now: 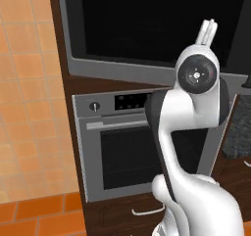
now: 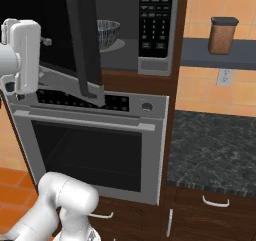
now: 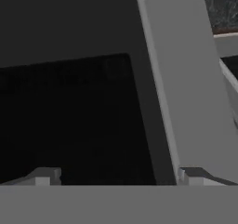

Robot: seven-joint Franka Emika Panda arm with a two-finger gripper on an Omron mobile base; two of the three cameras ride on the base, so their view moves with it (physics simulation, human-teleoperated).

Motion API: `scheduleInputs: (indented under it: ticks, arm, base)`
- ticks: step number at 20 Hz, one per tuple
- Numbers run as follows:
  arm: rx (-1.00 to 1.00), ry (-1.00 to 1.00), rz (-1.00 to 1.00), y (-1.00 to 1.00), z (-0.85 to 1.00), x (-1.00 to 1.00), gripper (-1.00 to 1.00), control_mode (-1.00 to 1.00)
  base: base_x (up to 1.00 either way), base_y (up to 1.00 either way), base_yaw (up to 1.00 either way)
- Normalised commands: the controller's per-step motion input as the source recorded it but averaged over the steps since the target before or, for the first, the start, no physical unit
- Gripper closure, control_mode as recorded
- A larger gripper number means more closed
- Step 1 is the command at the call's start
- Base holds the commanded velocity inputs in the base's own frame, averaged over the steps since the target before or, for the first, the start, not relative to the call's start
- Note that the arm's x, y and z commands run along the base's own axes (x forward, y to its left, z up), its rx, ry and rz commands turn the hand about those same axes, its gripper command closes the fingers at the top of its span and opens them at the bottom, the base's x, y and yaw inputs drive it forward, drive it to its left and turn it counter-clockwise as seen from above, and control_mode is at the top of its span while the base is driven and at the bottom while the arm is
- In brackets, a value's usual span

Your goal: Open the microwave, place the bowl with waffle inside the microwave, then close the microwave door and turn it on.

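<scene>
The door (image 2: 85, 45) stands swung out with the bowl (image 2: 107, 32) inside the microwave (image 2: 150, 30), and the gripper (image 3: 118, 174), jaws apart, faces the door's outer side.

Microwave door (image 1: 147, 29): glossy black glass, brushed grey steel frame. Oven (image 2: 95, 145) below microwave door: matt grey steel, dark mesh window. Cabinet (image 1: 117, 213) below oven: dark smooth wood. Counter (image 2: 215, 150) right of oven: speckled dark stone. Bowl (image 2: 106, 33) behind microwave door: clear glass.
</scene>
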Motion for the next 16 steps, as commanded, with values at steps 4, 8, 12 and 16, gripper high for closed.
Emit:
scheduleInputs:
  ticks: [4,8,12,16]
  arm:
    - [0.0,0.1,0.1,-0.14,-0.19,1.0,-1.0,-1.0]
    - [0.0,0.05,0.1,-0.13,-0.13,1.0,-1.0,-1.0]
    - [0.0,0.0,0.09,-0.06,-0.04,1.0,-1.0,-1.0]
    - [0.0,0.02,0.08,0.0,-0.02,1.0,-1.0,-1.0]
  base:
    - [0.0,0.0,0.0]
    - [0.0,0.0,0.0]
    - [0.0,0.0,0.0]
    - [0.0,0.0,0.0]
